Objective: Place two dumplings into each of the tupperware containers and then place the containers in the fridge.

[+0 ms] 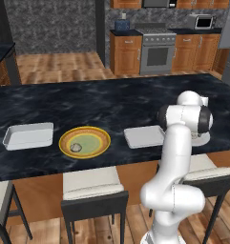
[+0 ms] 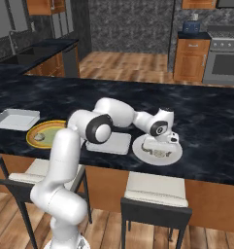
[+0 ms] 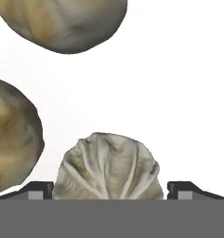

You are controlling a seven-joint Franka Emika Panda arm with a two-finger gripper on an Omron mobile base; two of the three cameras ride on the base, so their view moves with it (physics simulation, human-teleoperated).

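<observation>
My gripper (image 2: 159, 145) hangs low over a round white plate (image 2: 175, 154) on the dark counter, open. In the hand view its fingertips (image 3: 39, 189) stand either side of a wrinkled dumpling (image 3: 106, 165) with a gap on each side, and two more dumplings (image 3: 67, 23) lie beyond on the plate. One tupperware container (image 1: 144, 136) sits just left of the arm, seen as tray (image 2: 113, 143) from the right. The other tupperware container (image 1: 28, 136) stands at the far left. Both look empty. The grey slab at the far right edge looks like the fridge (image 1: 229, 43).
A yellow-rimmed green plate (image 1: 84, 142) between the two trays holds one dumpling (image 1: 76, 147). Stools (image 1: 92, 183) line the counter's near edge. An oven (image 1: 157, 55) and wooden cabinets stand across the floor behind the counter.
</observation>
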